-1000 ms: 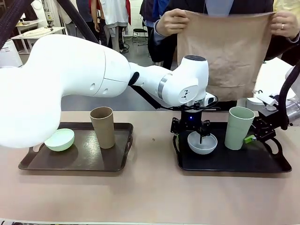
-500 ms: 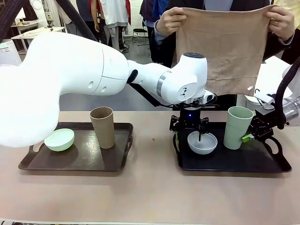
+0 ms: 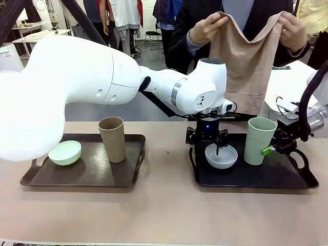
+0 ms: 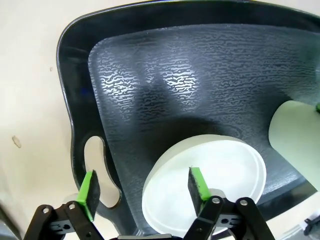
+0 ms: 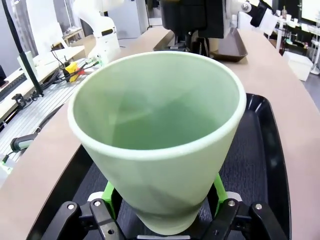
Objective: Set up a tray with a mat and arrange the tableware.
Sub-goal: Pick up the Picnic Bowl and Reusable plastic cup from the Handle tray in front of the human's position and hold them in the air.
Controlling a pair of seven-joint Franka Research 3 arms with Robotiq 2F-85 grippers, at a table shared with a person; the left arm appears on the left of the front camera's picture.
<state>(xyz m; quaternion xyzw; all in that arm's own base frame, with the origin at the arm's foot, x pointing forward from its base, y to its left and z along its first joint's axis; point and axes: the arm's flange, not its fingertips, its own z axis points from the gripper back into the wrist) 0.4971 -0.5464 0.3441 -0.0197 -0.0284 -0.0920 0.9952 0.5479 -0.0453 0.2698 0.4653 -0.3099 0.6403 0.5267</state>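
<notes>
The white-grey bowl (image 3: 221, 158) lies on the right black tray (image 3: 256, 177). My left gripper (image 3: 206, 149) hangs over the bowl's left rim, open. In the left wrist view one finger is inside the bowl (image 4: 210, 175) and the other outside, over the tray's (image 4: 200, 75) handle hole, around the left gripper (image 4: 144, 189). The pale green cup (image 3: 260, 139) stands upright on the same tray, and my right gripper (image 3: 266, 149) is shut on its lower part. In the right wrist view the green pads of the right gripper (image 5: 162, 192) press both sides of the cup (image 5: 160, 125). Across the table a person holds up a tan mat (image 3: 246, 61).
A second dark tray (image 3: 92, 171) at the left carries the upright tan cup (image 3: 112, 138) and the mint green bowl (image 3: 65, 152). Bare table lies between the trays and along the front edge. My left arm's bulk crosses above the left tray.
The person has brought the mat's top corners closer together, so it now sags between the hands. My right gripper has closed in on the green cup, which shifted slightly left. The left gripper has not moved.
</notes>
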